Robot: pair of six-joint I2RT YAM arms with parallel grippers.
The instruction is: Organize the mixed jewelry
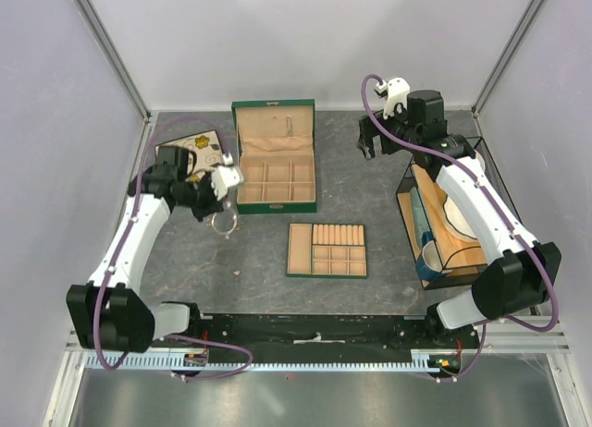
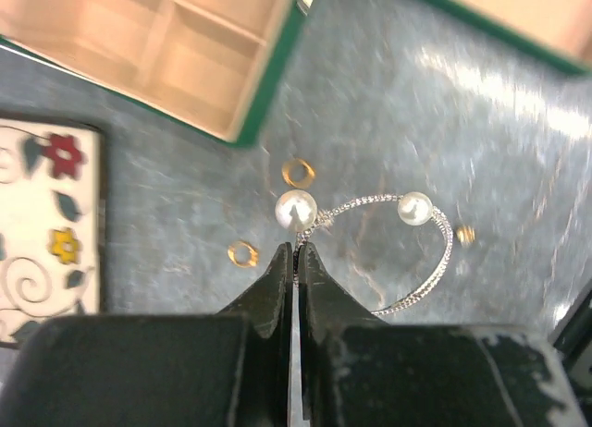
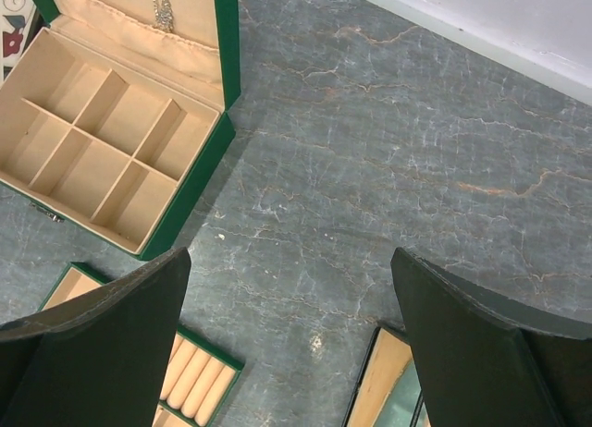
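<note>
The silvery bangle [image 2: 435, 261], a thin hoop with two pearl ends, is held up just left of the green jewelry box [image 1: 274, 201]. It also shows in the top view [image 1: 224, 223]. My left gripper [image 2: 294, 249] is shut on the bangle's wire beside one pearl [image 2: 296, 209]. Three tiny gold pieces sit on the mat around it: one ring [image 2: 298, 172], another ring [image 2: 242, 253] and a bead [image 2: 465, 234]. My right gripper [image 3: 291, 261] is open and empty, high over the mat at the back right [image 1: 370, 142].
The jewelry box stands open with tan compartments [image 3: 92, 164]. A flat tan divided tray with ring rolls [image 1: 326, 250] lies in front of it. A white floral-patterned dish [image 2: 46, 233] is at the far left. A wire basket with items [image 1: 444, 225] stands at the right.
</note>
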